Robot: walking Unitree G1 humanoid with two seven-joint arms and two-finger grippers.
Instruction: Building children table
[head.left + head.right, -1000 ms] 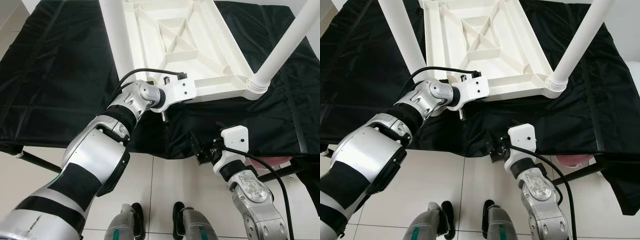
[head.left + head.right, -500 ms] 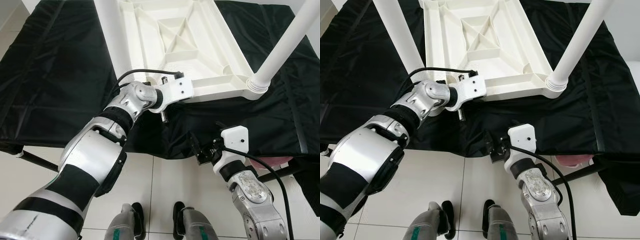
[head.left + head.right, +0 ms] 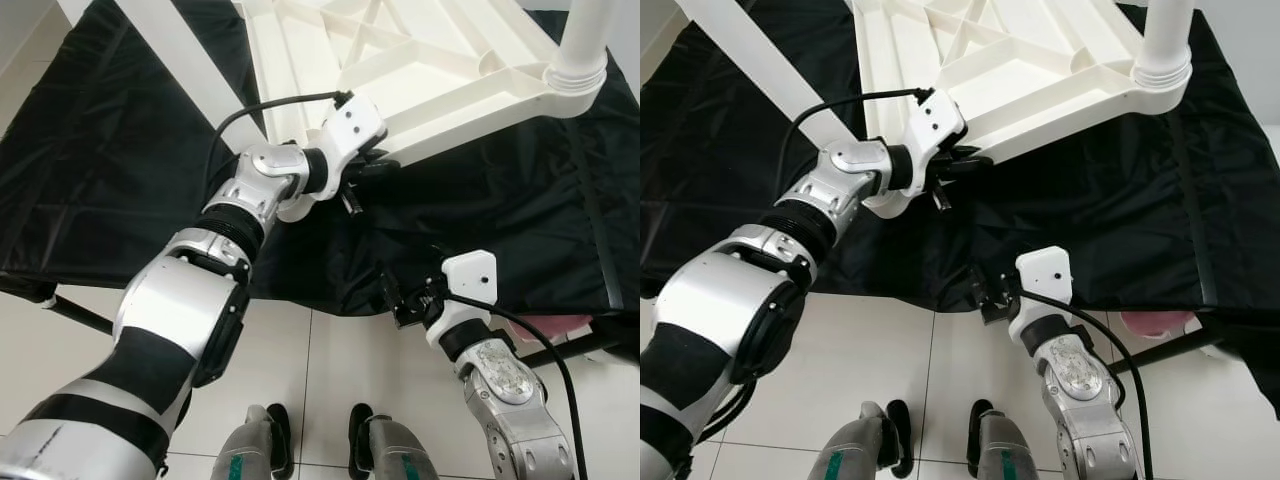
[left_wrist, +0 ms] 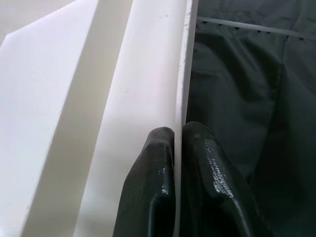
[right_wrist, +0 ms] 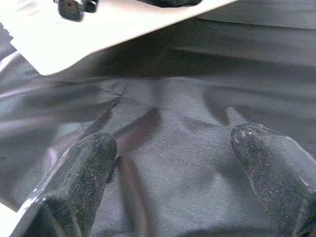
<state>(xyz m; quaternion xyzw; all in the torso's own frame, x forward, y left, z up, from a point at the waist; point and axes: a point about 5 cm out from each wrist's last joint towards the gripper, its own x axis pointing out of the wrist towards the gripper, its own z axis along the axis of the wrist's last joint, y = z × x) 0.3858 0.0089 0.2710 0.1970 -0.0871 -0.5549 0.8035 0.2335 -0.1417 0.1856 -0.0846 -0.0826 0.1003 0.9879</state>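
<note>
Since a second ago the upturned white table has tilted up off the black cloth, left gripper pinching its rim; right gripper open, idle near the cloth edge; judged: lift slowly, keep pinch square.

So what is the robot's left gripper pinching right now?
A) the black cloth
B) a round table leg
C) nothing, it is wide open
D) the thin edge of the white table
D: in the left wrist view the two black fingers close on the thin rim of the upturned white table, and from the head the left gripper sits at that table's edge, above the black cloth.
</note>
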